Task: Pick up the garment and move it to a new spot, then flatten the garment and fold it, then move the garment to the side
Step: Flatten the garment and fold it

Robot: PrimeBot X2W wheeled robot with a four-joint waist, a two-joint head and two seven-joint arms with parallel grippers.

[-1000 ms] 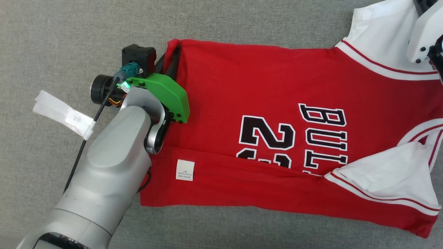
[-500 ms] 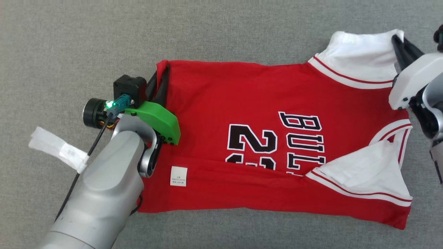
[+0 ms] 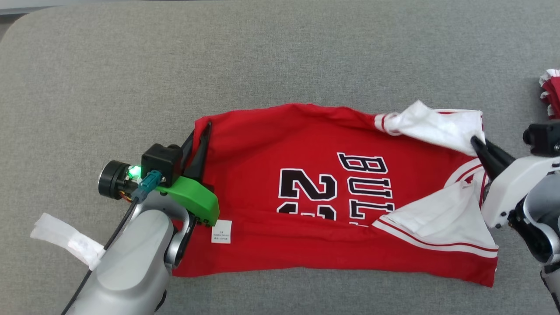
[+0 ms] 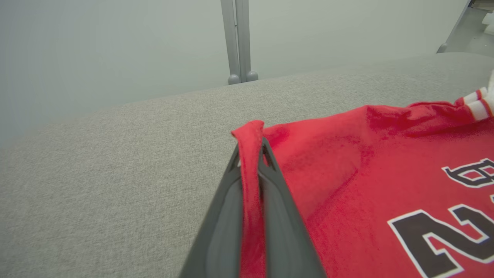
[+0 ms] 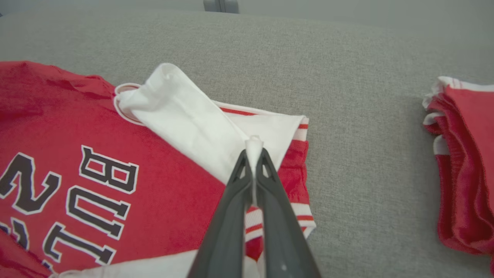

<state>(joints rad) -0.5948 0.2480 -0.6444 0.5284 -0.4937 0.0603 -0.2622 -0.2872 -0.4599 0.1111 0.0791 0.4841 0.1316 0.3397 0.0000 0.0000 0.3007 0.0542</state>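
red jersey (image 3: 253,144), "BUL" lettering, number "2"

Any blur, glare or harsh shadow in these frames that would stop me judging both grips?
Head view: even soft light, no glare, jersey lettering crisp. Left wrist view: left gripper blurs toward the bottom edge, yet its tips shut on the jersey read clearly. Right wrist view: right gripper likewise soft low down, sharp at the tips.

Garment (image 3: 271,144) red, white sleeves, black white-edged lettering; grey surface (image 3: 175,65).

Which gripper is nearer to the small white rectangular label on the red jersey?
Left. The left gripper pinches the jersey's far left corner; the right gripper pinches the far white sleeve.
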